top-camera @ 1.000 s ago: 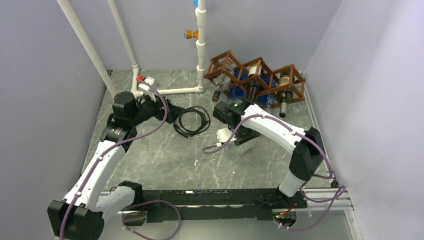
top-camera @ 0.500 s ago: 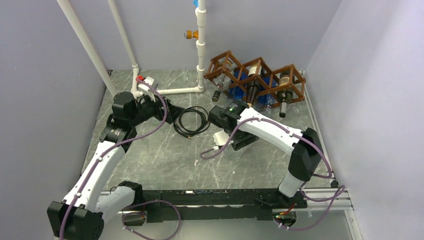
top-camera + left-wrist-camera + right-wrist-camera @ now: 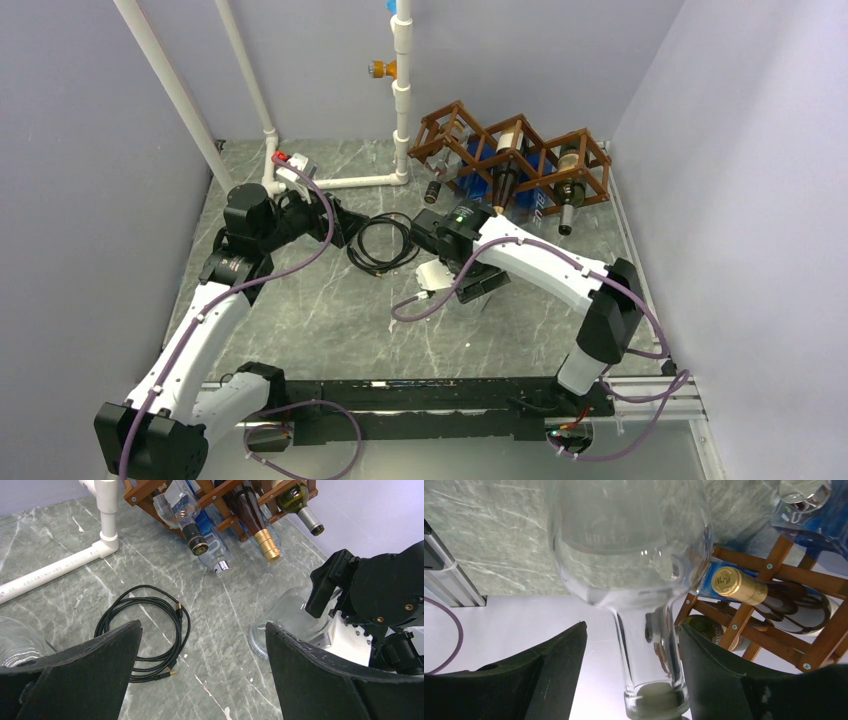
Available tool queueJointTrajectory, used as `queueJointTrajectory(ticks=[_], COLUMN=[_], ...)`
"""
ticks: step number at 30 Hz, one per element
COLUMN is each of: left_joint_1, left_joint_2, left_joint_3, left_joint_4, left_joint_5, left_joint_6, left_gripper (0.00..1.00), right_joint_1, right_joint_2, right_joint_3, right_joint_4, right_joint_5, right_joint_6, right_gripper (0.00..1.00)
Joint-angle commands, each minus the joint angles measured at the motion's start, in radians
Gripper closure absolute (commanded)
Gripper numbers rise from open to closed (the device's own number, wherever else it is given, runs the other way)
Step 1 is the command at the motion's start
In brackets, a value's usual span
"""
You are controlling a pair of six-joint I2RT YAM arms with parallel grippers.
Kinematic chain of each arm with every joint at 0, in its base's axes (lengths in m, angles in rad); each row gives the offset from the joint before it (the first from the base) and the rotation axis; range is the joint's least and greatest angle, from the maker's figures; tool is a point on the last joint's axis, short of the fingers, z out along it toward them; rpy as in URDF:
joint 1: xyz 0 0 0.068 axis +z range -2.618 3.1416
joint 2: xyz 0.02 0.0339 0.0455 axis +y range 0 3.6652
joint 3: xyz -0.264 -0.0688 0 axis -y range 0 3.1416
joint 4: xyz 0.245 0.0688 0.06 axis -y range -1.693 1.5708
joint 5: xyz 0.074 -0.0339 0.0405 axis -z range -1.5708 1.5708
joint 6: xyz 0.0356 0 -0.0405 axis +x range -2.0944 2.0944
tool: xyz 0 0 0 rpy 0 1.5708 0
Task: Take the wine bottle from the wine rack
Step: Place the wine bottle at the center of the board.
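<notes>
Clutter first: a black cable [image 3: 182,625] lies coiled on the table [image 3: 330,320] toward the far edge, between the two grippers. White pipes [image 3: 401,100] come up from the far edge, just left of the rack [image 3: 512,158]. The rack sits in the far right corner and holds five bottles, necks pointing at the near edge: black-cap bottle [image 3: 186,521], blue bottle [image 3: 214,554] with a silver cap, gold-foil bottle [image 3: 260,535], another blue bottle, green bottle [image 3: 299,502]. From above, the right arm covers most of the clear bottle [image 3: 624,545].

Writing-wise, not much luck. There are embossed letters on the clear bottle's shoulder, a stamp on the gold foil top and white letters on a blue label, and I can't read any of them.

The clear bottle is off the rack, base on the table just in front of it and looking tipped. Its neck runs up between the fingers of the right gripper [image 3: 633,630]. Those jaws are partway open, with a clear gap on one side of the neck. The other finger is right at the glass, touching or not I can't tell. The left gripper [image 3: 200,630] is spread wide, holds nothing and hangs beside the cable.

Compared with a second ago, the right wrist has slid a bit toward the cable and its jaws have let go of a tight pinch. The left arm hasn't budged.
</notes>
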Motion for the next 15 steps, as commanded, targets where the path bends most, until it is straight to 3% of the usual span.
queueJointTrajectory(ticks=[1,15], left_joint_1=[0.004,0.005], left_joint_2=[-0.016,-0.015], left_joint_3=[0.035,0.037], left_joint_4=[0.02,0.017], left_joint_5=[0.022,0.019], left_joint_6=[0.02,0.023], left_gripper=[0.01,0.01], right_joint_1=[0.014,0.046], right_joint_2=[-0.023,-0.035], right_joint_3=[0.07,0.213], right_joint_4=[-0.004,-0.007], right_joint_5=[-0.02,-0.11], right_joint_6=[0.018,0.02], right_gripper=[0.29,0.28])
